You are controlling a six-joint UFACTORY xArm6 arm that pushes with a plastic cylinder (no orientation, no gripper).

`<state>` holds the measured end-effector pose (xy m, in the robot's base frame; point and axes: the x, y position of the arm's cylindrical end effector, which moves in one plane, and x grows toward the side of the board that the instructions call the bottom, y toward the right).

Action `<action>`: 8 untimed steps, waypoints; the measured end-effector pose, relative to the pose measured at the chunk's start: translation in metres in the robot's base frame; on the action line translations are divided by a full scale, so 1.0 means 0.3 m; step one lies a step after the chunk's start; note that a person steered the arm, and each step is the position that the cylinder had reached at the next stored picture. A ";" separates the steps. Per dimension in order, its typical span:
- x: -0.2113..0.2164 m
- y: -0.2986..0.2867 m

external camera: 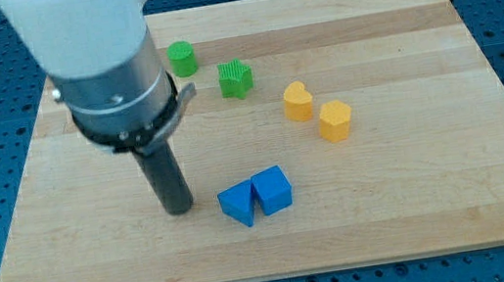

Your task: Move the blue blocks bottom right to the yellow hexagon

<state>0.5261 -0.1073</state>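
Two blue blocks lie side by side and touching near the view's bottom centre: a left blue block (237,204) and a right blue cube (273,189). The yellow hexagon (335,119) sits above and to their right, next to a yellow heart-shaped block (298,101). My tip (180,208) rests on the board just left of the left blue block, a small gap apart from it.
A green round block (182,58) and a green star-shaped block (235,78) lie near the view's top, right of the arm body. The wooden board (436,184) is edged by a blue perforated table.
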 end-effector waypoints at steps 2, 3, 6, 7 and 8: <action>0.070 -0.008; 0.084 0.163; 0.046 0.467; 0.008 0.558; -0.049 0.600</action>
